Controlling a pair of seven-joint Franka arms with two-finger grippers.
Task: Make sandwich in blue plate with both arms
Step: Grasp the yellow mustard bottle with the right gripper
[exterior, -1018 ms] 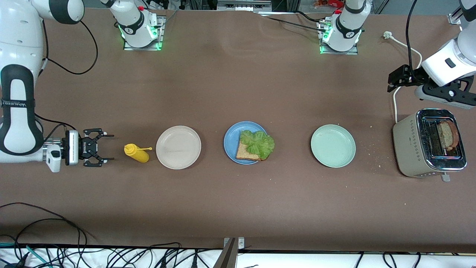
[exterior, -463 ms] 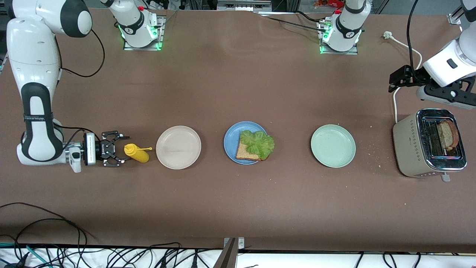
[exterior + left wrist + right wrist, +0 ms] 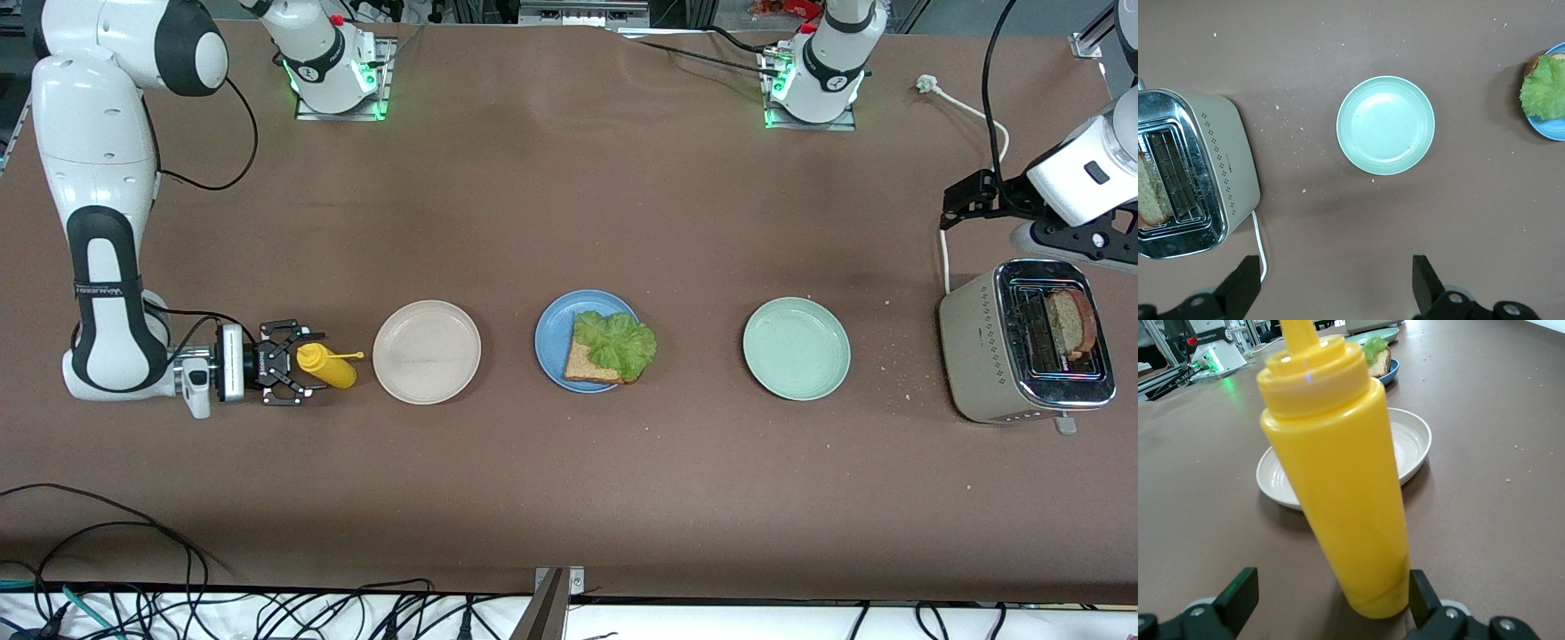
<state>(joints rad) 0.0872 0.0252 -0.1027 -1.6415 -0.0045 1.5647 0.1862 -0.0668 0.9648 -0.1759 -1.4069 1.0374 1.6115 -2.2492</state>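
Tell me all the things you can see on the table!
blue plate: one, blue, mid-table
bread: one slice, brown, on the blue plate
lettuce: one leaf, green, on that bread
beige plate: one, beige, toward the right arm's end
green plate: one, pale green, toward the left arm's end
bottle: one, yellow, upright beside the beige plate
toaster: one, beige and chrome, at the left arm's end
toast: one slice, brown, in the toaster
right tool: black, open, around the bottle
left tool: black, open, near the toaster
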